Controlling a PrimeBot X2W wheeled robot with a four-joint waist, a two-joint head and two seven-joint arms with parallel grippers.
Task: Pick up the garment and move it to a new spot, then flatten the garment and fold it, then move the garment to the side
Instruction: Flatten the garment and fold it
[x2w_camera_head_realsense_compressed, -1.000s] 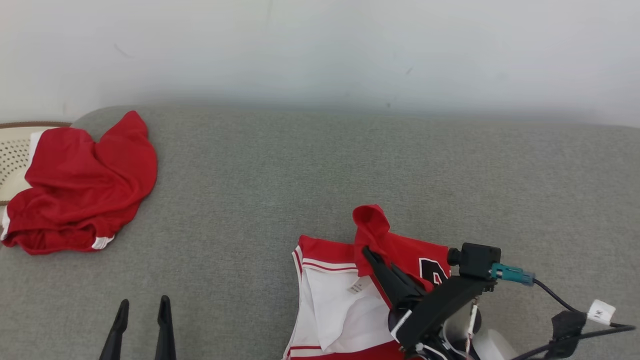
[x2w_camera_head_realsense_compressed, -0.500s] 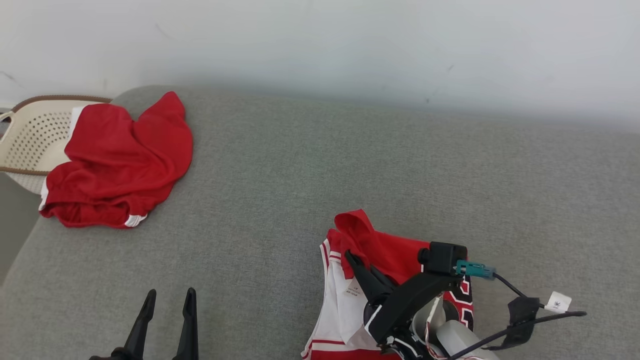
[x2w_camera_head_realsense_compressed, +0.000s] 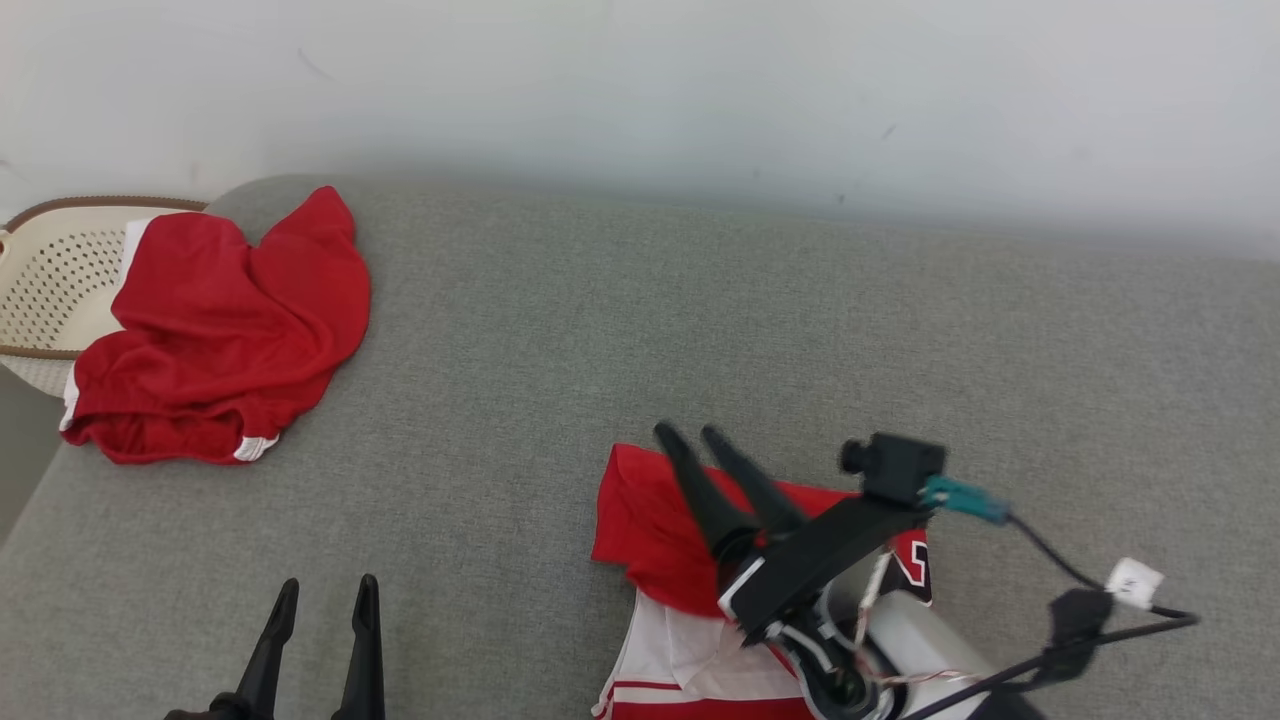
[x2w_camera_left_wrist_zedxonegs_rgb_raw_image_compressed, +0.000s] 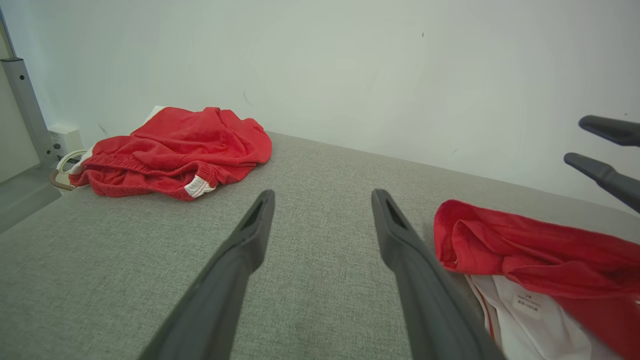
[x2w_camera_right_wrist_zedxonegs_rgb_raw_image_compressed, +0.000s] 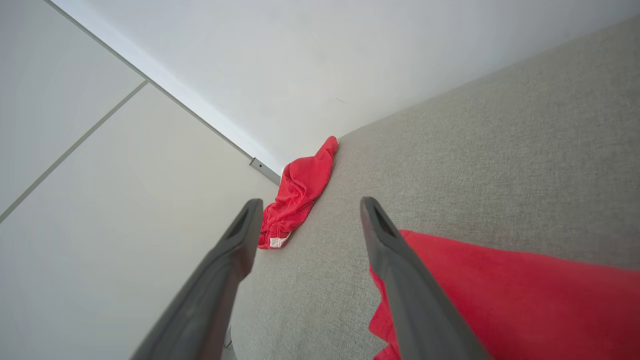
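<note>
Both right fingers (x2w_camera_head_realsense_compressed: 692, 480) above garment (x2w_camera_head_realsense_compressed: 648, 532)

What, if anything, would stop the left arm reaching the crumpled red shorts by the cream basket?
Likely yes: the left gripper is open, and bare grey cushion lies between it and the crumpled red shorts.

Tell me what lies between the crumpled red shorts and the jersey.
Bare grey cushion and nothing else lies between the shorts and the jersey, as the head view shows.

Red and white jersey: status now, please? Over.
Left hand open, idle. Right hand open, empty, over red and white jersey, part folded. Crumpled red shorts far left, no obstacle.
</note>
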